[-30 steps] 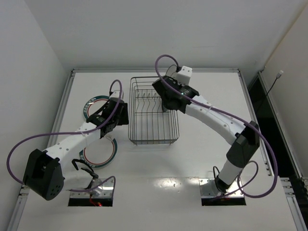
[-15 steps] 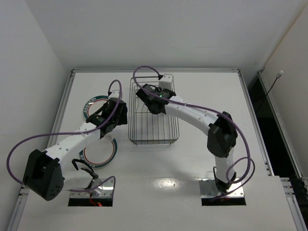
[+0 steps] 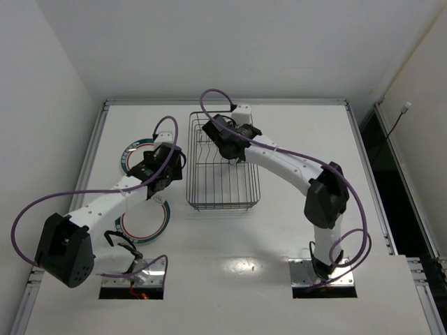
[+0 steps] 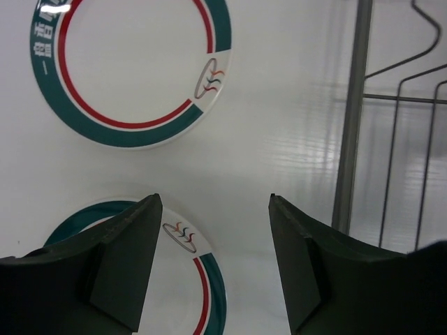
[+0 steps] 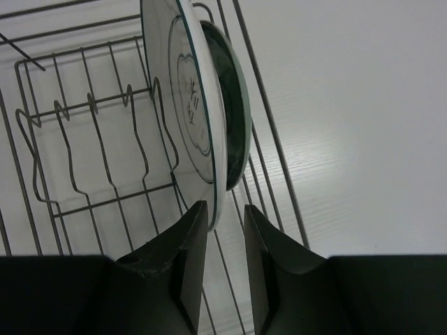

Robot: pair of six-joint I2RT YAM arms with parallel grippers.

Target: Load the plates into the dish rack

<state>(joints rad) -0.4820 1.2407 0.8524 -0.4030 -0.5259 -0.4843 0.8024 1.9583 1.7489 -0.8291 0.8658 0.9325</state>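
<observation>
Two white plates with green-and-red rim rings lie flat on the table, one further back (image 3: 134,155) (image 4: 133,70) and one nearer (image 3: 143,222) (image 4: 192,279). My left gripper (image 3: 171,167) (image 4: 215,202) hangs open above the gap between them, holding nothing. In the dish rack (image 3: 223,188) (image 5: 91,153) a white green-rimmed plate (image 5: 188,105) stands on edge, with a dark green plate (image 5: 236,118) right behind it. My right gripper (image 3: 222,139) (image 5: 225,216) sits over the rack's far end, jaws parted around the white plate's rim.
The rack's wire wall (image 4: 349,139) runs just right of my left gripper. Upright prongs (image 5: 70,139) fill the rack to the left of the standing plates. White walls enclose the table on the left and at the back.
My right arm swung left across the rack's far end, and its jaws went from shut to parted. My left gripper opened a little wider and barely moved.
</observation>
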